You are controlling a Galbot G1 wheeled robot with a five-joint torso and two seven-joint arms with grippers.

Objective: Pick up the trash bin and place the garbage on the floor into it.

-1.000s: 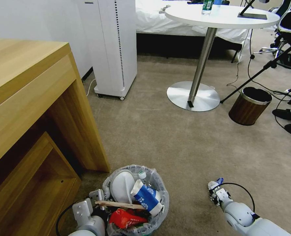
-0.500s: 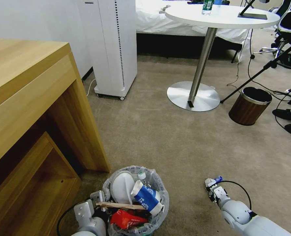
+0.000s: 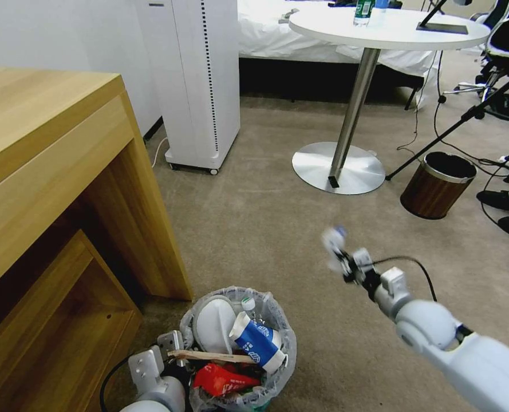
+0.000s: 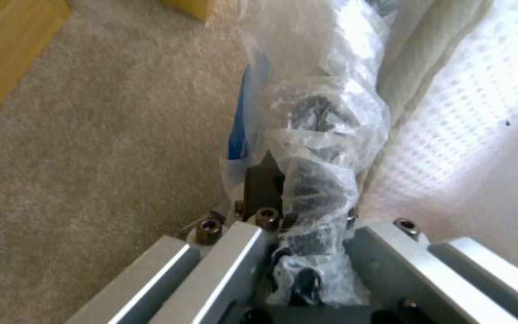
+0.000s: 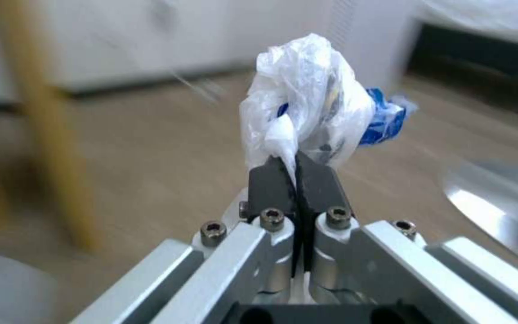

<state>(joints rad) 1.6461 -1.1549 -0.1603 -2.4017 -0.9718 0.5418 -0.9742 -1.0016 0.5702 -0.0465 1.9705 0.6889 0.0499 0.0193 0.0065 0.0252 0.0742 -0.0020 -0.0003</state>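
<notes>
Since the earlier frame, the right gripper (image 3: 337,252) is rising above the floor (image 3: 300,240), ahead and right of the trash bin (image 3: 240,349). Left wrist view: the left gripper (image 4: 295,198) is clamping the bin's bagged rim. Right wrist view: closed jaws are pinching a crumpled white-and-blue wrapper (image 5: 307,112).

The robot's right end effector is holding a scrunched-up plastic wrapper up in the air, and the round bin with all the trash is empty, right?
Not quite. The right end effector does hold a crumpled white and blue wrapper above the carpet, but the trash bin is not empty. The head view shows it holding a white slipper, a blue-white carton and a red wrapper.
</notes>
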